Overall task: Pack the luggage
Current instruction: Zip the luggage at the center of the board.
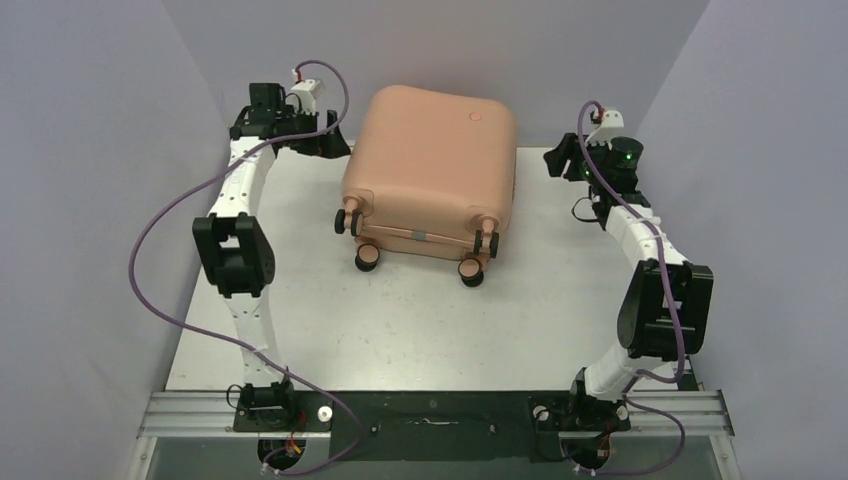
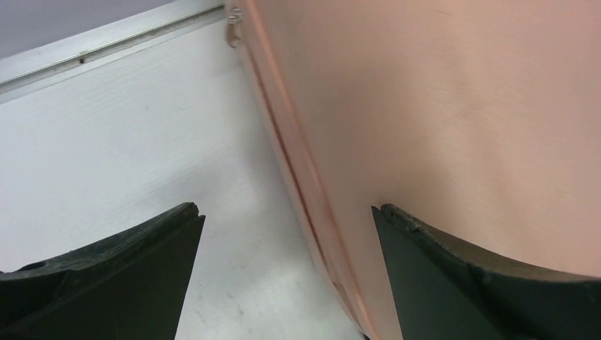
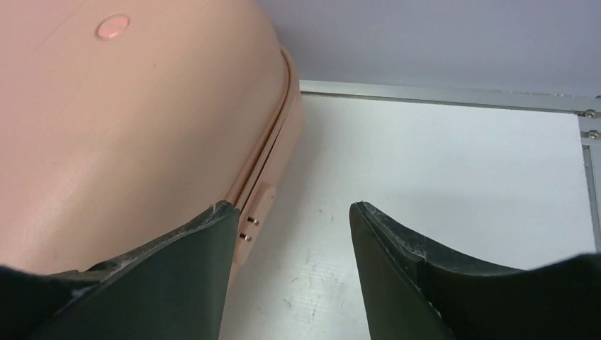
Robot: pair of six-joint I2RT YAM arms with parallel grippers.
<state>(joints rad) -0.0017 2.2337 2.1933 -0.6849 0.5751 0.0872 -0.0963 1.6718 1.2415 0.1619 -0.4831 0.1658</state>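
The luggage (image 1: 430,165) is a salmon-pink hard-shell suitcase lying shut on the table at the back centre, its caster wheels (image 1: 367,258) facing the near side and a small round dot (image 1: 476,116) on its top shell. My left gripper (image 1: 330,140) is at its left side. In the left wrist view the left gripper (image 2: 283,209) is open, the luggage (image 2: 439,106) fills the right and its seam runs between the fingers. My right gripper (image 1: 558,160) hovers off its right side. In the right wrist view the right gripper (image 3: 290,205) is open over bare table beside the luggage (image 3: 127,120).
The white table (image 1: 400,320) is bounded by purple-grey walls on the left, back and right. A metal rail (image 3: 439,95) runs along the table's far edge. Both arm bases are on the black strip (image 1: 430,420) at the near edge, with purple cables looping beside the arms.
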